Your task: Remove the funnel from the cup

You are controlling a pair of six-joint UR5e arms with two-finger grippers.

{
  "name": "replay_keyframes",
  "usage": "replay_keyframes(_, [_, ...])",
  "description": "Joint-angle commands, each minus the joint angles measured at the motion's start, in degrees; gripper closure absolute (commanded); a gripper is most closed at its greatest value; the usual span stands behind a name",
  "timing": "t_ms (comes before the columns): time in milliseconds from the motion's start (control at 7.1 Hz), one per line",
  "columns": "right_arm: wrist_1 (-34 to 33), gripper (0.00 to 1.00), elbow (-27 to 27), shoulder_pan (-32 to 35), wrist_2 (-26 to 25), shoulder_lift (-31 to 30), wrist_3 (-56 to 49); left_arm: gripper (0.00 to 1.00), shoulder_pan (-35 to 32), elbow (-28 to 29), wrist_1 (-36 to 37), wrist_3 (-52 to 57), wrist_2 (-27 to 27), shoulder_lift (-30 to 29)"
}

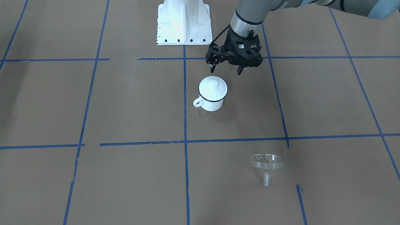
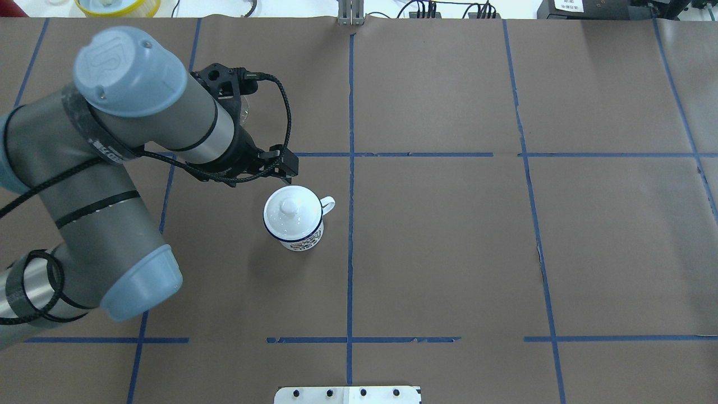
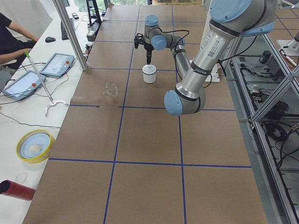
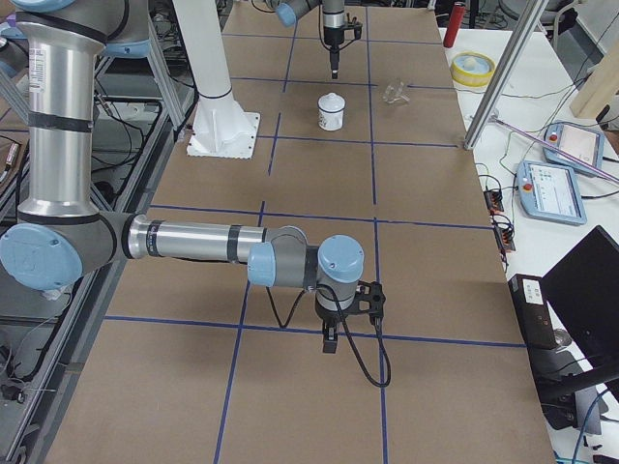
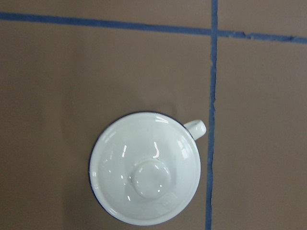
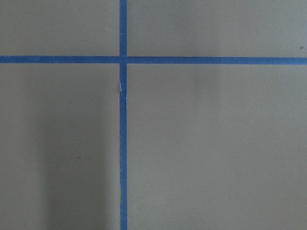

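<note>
The cup (image 1: 212,97) is a white enamel mug with a dark blue rim, upright near the table's middle, with a white knobbed lid (image 1: 213,86) on it. The clear funnel (image 1: 266,162) lies apart from the cup on the brown paper, toward the operators' side, its spout pointing away from the robot. My left gripper (image 1: 226,69) hangs open and empty high above the table, roughly over the cup. The left wrist view looks straight down on the lidded cup (image 5: 144,167). My right gripper (image 4: 330,343) shows only in the exterior right view, far from both; it is open.
The white robot base (image 1: 183,22) stands behind the cup. Blue tape lines cross the brown paper. A yellow bowl (image 3: 35,145), a red cylinder (image 3: 14,189) and tablets (image 3: 56,63) sit on the side bench off the table.
</note>
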Motion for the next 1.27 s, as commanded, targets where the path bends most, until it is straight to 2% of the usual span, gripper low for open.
replay_keyframes(0, [0.0, 0.0, 0.0, 0.0, 0.0, -0.01, 0.0, 0.0, -10.55, 0.26, -0.05, 15.34, -3.95, 4.67])
replay_keyframes(141, [0.0, 0.0, 0.0, 0.0, 0.0, 0.08, 0.0, 0.0, -16.18, 1.75, 0.03, 23.16, -6.77, 7.31])
replay_keyframes(282, [0.0, 0.0, -0.09, 0.0, 0.0, -0.01, 0.0, 0.0, -21.45, 4.72, -0.31, 30.89, -7.32, 9.16])
replay_keyframes(422, [0.0, 0.0, 0.0, 0.0, 0.0, -0.01, 0.0, 0.0, -24.38, 7.88, -0.75, 40.98, -11.24, 11.97])
replay_keyframes(704, [0.0, 0.0, 0.0, 0.0, 0.0, -0.01, 0.0, 0.0, -33.77, 14.57, -1.81, 58.23, -13.55, 17.33])
replay_keyframes(1126, [0.0, 0.0, 0.0, 0.0, 0.0, -0.01, 0.0, 0.0, -47.04, 17.05, -1.47, 68.83, -15.41, 22.53])
